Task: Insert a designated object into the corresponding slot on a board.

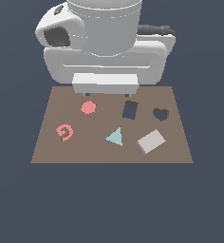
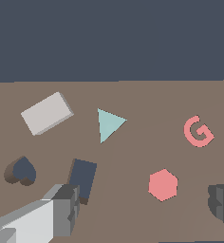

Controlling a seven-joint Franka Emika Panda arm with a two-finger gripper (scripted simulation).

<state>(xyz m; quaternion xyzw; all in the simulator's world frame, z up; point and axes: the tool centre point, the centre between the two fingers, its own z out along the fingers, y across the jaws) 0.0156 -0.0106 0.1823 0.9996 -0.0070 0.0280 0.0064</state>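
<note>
Gripper is seen open and empty above the board's far edge; grey block lies loose, long axis diagonal, in front and to the right of the rectangular slot.

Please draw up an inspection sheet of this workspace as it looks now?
Surface: brown board, flat, with two dark cut-outs.
Job's things: grey block lying loose on the board, apart from the rectangular slot; slot empty.
Clutter: teal triangle, pink hexagon, pink G, heart cut-out.
Pincer: pincer open, holding nothing, fingers above the board near the slot.
Cables: nothing seen.
Surroundings: plain dark background.
</note>
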